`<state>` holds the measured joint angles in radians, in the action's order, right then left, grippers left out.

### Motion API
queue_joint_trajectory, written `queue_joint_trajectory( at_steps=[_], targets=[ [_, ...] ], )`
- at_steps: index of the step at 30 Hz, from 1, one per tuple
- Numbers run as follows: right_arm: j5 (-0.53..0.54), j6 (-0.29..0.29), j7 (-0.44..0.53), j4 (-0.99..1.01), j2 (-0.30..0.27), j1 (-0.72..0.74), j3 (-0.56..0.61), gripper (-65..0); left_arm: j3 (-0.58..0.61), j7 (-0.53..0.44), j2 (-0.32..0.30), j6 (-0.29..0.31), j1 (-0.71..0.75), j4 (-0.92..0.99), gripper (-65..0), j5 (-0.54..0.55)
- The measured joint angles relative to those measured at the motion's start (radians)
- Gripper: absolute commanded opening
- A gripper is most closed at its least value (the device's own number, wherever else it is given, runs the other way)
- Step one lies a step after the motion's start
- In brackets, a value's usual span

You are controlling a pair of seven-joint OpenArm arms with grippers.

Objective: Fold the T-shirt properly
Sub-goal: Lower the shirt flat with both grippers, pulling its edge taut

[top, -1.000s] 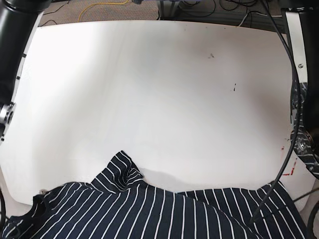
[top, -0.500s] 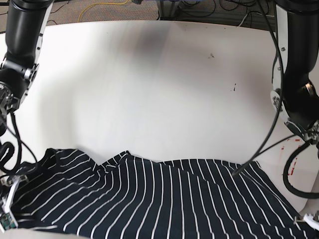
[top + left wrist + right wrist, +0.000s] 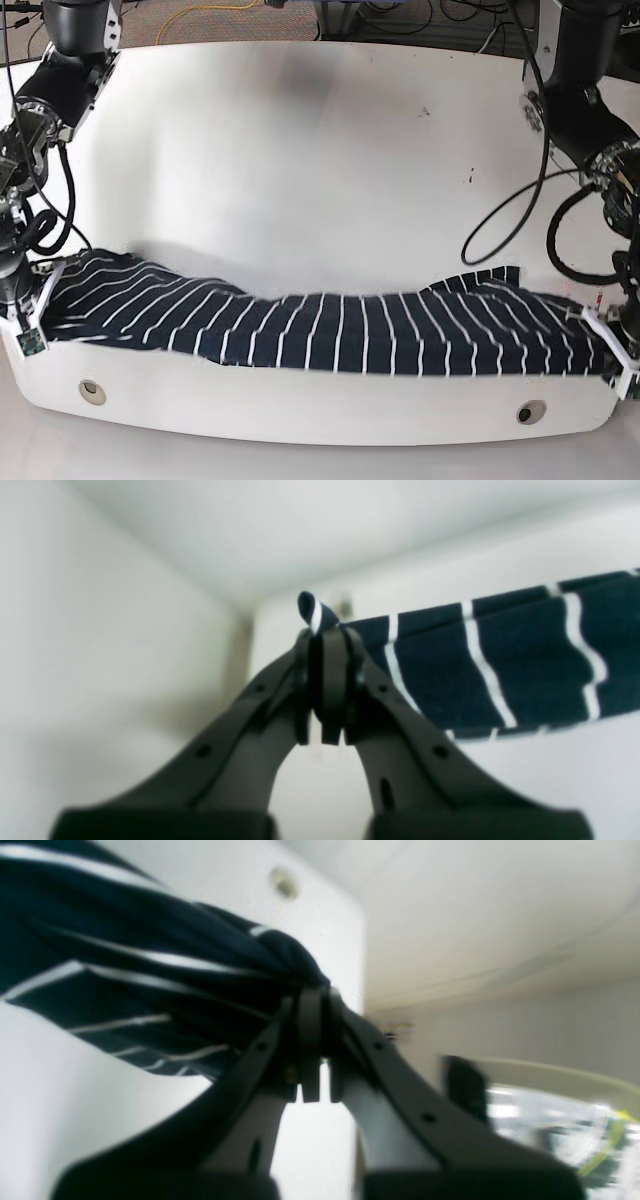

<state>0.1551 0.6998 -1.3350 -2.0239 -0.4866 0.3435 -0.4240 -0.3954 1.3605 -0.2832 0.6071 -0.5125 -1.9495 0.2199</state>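
The T-shirt (image 3: 330,335), dark navy with thin white stripes, is held stretched in a long band above the white table (image 3: 320,150). My right gripper (image 3: 35,312) holds its end on the base view's left, and my left gripper (image 3: 610,345) holds the other end. In the left wrist view the left gripper (image 3: 325,635) is shut on a corner of the T-shirt (image 3: 500,670), with a small tip of cloth poking past the jaws. In the right wrist view the right gripper (image 3: 312,1002) is shut on a bunched fold of the T-shirt (image 3: 125,965).
The table top carries two round fittings (image 3: 92,390) (image 3: 525,412). Black cables (image 3: 500,220) hang from the arm on the base view's right. A yellow cable (image 3: 210,12) and more wiring lie on the floor behind the table.
The shirt has gone from being held spread higher up to a taut band lower over the table. Both arms have come down and forward with its two ends.
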Motion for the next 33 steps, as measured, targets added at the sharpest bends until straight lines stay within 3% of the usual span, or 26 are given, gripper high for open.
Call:
queue_joint_trajectory(
  at_steps=[9, 21, 33],
  targets=[
    [0.000, 0.004, -0.006, 0.000, 0.103, -0.206, -0.109, -64.4, -0.064, -0.016, -0.008, 0.034, 0.256, -0.024, -65.0, 0.017],
    [-0.025, 0.005, -0.005, 0.003, 0.239, -0.444, -0.117, -64.5, -0.082, -0.017, -0.010, 0.049, 0.550, -0.021, -65.0, -0.008],
    [-0.024, 0.005, 0.060, 0.005, 0.271, -0.637, -0.113, -64.5, -0.153, -0.072, -0.014, 0.050, 0.787, -0.018, -65.0, -0.013]
  ],
)
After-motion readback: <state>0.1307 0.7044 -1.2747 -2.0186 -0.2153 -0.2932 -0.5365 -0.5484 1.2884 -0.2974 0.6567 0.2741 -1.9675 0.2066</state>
